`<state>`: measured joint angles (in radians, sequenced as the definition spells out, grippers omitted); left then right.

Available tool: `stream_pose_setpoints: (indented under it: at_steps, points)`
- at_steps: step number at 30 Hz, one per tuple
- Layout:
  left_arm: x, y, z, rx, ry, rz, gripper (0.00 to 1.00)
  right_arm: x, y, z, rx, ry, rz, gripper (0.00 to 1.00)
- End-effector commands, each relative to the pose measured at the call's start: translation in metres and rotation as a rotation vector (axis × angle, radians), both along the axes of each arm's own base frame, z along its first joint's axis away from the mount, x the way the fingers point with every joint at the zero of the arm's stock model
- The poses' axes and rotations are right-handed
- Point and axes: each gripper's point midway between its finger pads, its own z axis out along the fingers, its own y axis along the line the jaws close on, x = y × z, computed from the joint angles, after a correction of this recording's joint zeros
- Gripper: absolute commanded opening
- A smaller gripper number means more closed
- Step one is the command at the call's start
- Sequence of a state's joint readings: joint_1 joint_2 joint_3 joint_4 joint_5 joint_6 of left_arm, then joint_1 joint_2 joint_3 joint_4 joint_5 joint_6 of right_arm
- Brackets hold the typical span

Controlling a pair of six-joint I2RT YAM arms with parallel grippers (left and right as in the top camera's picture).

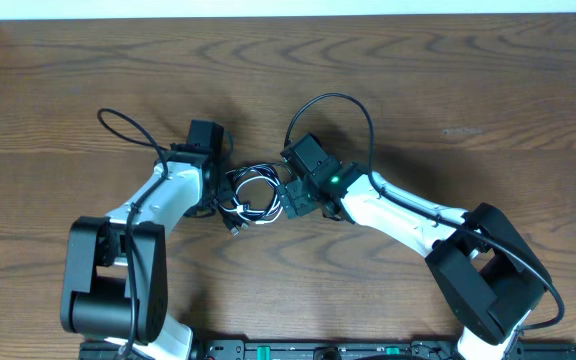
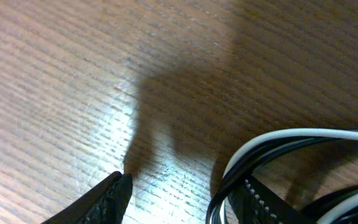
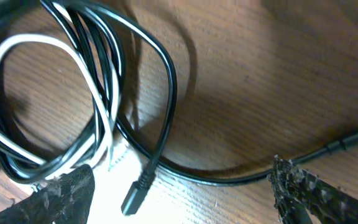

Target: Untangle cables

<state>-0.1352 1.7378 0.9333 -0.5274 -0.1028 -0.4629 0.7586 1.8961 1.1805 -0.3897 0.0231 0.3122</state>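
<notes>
The cables (image 1: pixel 253 195) lie in a small tangle of black loops and one white loop on the table between my two grippers. My left gripper (image 1: pixel 220 192) stands at the tangle's left edge. In the left wrist view its jaws are apart over bare wood (image 2: pixel 188 193), and a black and a white cord (image 2: pixel 247 152) curve past the inner side of the right finger (image 2: pixel 263 202). My right gripper (image 1: pixel 290 203) is at the tangle's right edge, wide open (image 3: pixel 182 183). A black plug end (image 3: pixel 135 196) and its black cord (image 3: pixel 229 177) lie between the fingers, untouched. The coiled loops (image 3: pixel 73 81) sit beyond its left finger.
The brown wooden table (image 1: pixel 468 90) spreads around the tangle. Thick black robot wires arch over each arm: one (image 1: pixel 128 125) by the left arm, one (image 1: pixel 343 105) above the right. The arm bases (image 1: pixel 118 290) and a rail stand at the front edge.
</notes>
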Motion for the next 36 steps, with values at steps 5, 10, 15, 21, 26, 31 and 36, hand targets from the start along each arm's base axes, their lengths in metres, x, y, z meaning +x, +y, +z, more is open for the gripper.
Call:
stream_pose_setpoints:
  at_steps: [5, 10, 15, 21, 26, 31, 36]
  points:
    - [-0.019, -0.028, -0.008, -0.164, 0.110, -0.103, 0.56, -0.005, 0.018, 0.002, 0.105, 0.049, -0.067, 0.87]
    - [-0.023, -0.031, -0.008, -0.183, 0.126, -0.103, 0.56, -0.006, 0.025, 0.005, 0.098, 0.010, -0.092, 0.90]
    - [-0.024, -0.031, -0.008, -0.183, 0.128, -0.103, 0.56, -0.004, 0.021, 0.007, -0.002, -0.108, -0.118, 0.90]
    - [-0.024, -0.031, -0.008, -0.183, 0.128, -0.103, 0.56, -0.003, 0.020, 0.008, -0.077, -0.206, -0.136, 0.91]
    - [-0.024, -0.031, -0.008, -0.183, 0.128, -0.103, 0.56, 0.003, 0.026, -0.008, -0.078, -0.222, -0.140, 0.94]
    - [-0.024, -0.030, -0.008, -0.178, 0.129, -0.127, 0.56, 0.004, 0.015, -0.037, -0.147, -0.194, -0.141, 0.95]
    - [-0.023, -0.022, -0.009, -0.133, 0.127, -0.127, 0.62, -0.001, -0.007, -0.048, -0.216, -0.131, -0.153, 0.93]
